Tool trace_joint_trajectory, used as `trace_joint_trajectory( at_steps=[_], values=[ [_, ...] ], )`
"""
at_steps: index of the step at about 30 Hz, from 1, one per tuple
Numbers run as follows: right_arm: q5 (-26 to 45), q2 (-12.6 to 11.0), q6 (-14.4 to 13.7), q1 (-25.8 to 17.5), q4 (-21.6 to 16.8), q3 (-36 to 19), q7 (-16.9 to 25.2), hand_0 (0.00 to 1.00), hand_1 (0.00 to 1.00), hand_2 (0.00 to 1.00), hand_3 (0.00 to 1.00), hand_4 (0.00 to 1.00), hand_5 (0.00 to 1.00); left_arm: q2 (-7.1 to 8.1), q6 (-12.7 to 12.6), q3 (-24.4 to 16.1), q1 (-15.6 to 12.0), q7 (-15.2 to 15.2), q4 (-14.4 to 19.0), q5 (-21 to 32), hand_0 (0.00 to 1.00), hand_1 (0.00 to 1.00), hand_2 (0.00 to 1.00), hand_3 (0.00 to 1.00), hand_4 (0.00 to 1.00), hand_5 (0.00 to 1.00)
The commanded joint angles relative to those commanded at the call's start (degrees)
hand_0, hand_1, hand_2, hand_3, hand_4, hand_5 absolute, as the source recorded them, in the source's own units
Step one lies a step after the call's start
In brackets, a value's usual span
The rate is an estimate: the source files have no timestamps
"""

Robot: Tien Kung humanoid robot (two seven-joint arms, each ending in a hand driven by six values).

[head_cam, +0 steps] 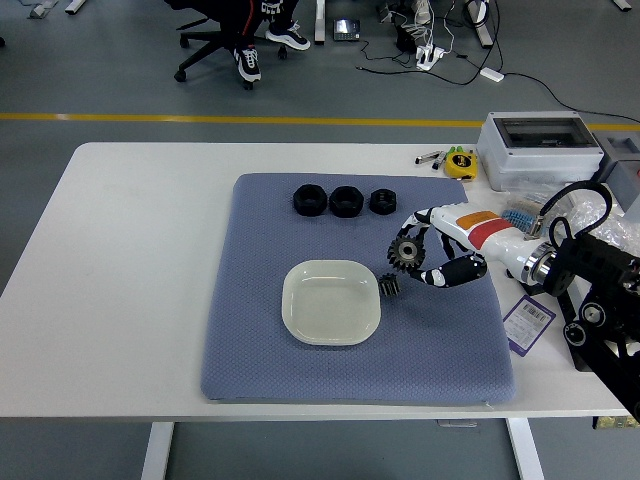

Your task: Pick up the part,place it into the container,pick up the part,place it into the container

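Black: two gears (406,252), three nuts (343,201)

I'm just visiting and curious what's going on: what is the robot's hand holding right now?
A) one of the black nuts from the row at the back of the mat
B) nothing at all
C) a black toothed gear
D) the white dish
C: the right hand is closed on a black toothed gear, lifted just right of the white dish, while the three black nuts sit untouched at the back of the blue mat.
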State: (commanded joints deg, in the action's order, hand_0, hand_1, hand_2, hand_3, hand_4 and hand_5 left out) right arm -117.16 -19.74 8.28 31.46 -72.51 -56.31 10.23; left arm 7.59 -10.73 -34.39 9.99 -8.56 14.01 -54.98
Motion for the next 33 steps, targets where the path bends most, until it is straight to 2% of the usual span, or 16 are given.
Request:
trace_joint_trajectory(
  at_steps=[4,12,21,22,27,28,33],
  values=[
    [0.1,-0.4,0.3,0.2,-0.1,0.0,-0.1,0.114,0.186,0.319,0.41,0.701,0.119,0.05,0.0,-0.5,-0.1,-0.1,-0.1,-0.6,0.68,0.653,0.628,0.549,0.605,0.571],
    [1.1,0.2,0.7,1.0,-1.6,2.6,-0.2,0.117,0.193,0.326,0.414,0.702,0.121,0.0,0.1,-1.0,-0.2,-0.3,-0.2,-1.3,0.68,0.654,0.629,0.55,0.605,0.571],
    [2.4,2.9,1.3,4.2,-2.7,9.3,-0.4,0.127,0.201,0.338,0.418,0.689,0.138,-0.14,0.2,-1.4,-0.4,-0.4,-0.2,-1.8,0.68,0.653,0.63,0.549,0.605,0.57],
    [2.6,3.4,1.3,4.8,-2.4,10.4,-0.4,0.136,0.221,0.37,0.433,0.569,0.241,-0.16,0.2,-1.5,-0.4,-0.4,-0.2,-1.8,0.68,0.652,0.63,0.55,0.606,0.57],
    [0.8,5.6,1.7,7.1,0.0,14.7,-0.3,0.136,0.221,0.37,0.433,0.569,0.241,-0.21,0.3,-1.6,-0.5,-0.5,-0.2,-2.2,0.68,0.652,0.63,0.55,0.606,0.57],
    [0.2,5.9,1.7,7.4,0.6,15.2,-0.3,0.211,0.291,0.482,0.629,0.888,0.36,-0.21,0.3,-1.6,-0.5,-0.5,-0.2,-2.2,0.68,0.653,0.631,0.55,0.606,0.57],
    [-2.3,7.3,2.5,8.9,3.5,17.3,-0.4,0.211,0.291,0.482,0.629,0.888,0.36,-0.13,0.3,-2.0,-0.8,-0.6,-0.2,-2.7,0.68,0.653,0.631,0.55,0.606,0.57]
  ],
)
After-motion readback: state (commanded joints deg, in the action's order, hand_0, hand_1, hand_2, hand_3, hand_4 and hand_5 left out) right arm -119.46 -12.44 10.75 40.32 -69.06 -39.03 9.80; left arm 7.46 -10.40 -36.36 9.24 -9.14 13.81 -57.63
